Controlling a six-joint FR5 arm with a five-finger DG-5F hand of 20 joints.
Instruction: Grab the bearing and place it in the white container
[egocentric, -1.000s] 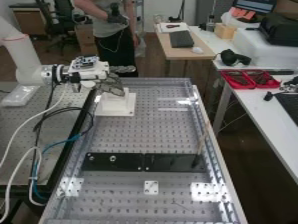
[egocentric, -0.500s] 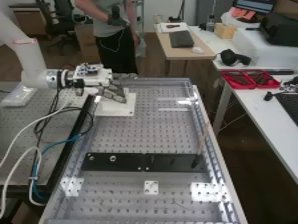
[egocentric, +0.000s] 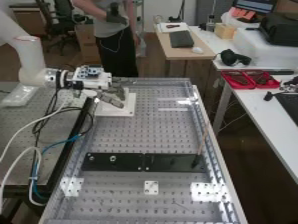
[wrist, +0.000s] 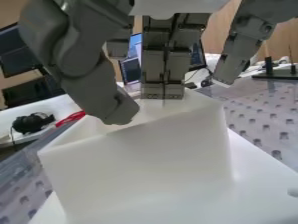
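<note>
**Hand (egocentric: 113, 96) lowered since the earliest frame, now at the white container (wrist: 140, 165), fingers (wrist: 154, 65) spread**

High view, from near to far. A small white plate (egocentric: 151, 187) lies at the near part of the perforated table (egocentric: 143, 135). Beyond it, a long black plate (egocentric: 169, 163) crosses the table and bears a small silvery ring-like piece (egocentric: 113, 158); whether this is the bearing cannot be told. A slender rod (egocentric: 202, 142) rises at the black plate's right end. Farther along, black and blue cables (egocentric: 61, 141) loop at the left. At the far end of the table, the white container stands upright on a flat white base (egocentric: 125, 113). The hand reaches over it from the left, on the end of the white arm (egocentric: 26, 55). Well apart, on a white side table (egocentric: 271, 117) at the right, are red trays (egocentric: 249, 86) and, behind them, a black headset (egocentric: 233, 58).

Wrist view. The thumb (wrist: 110, 100) overlaps the container's nearer rim. Two fingers hang straight, side by side, over its opening; another stands apart from them. No grip on an object is seen between thumb and fingers. Contact between the fingers and the container's walls cannot be determined.
</note>
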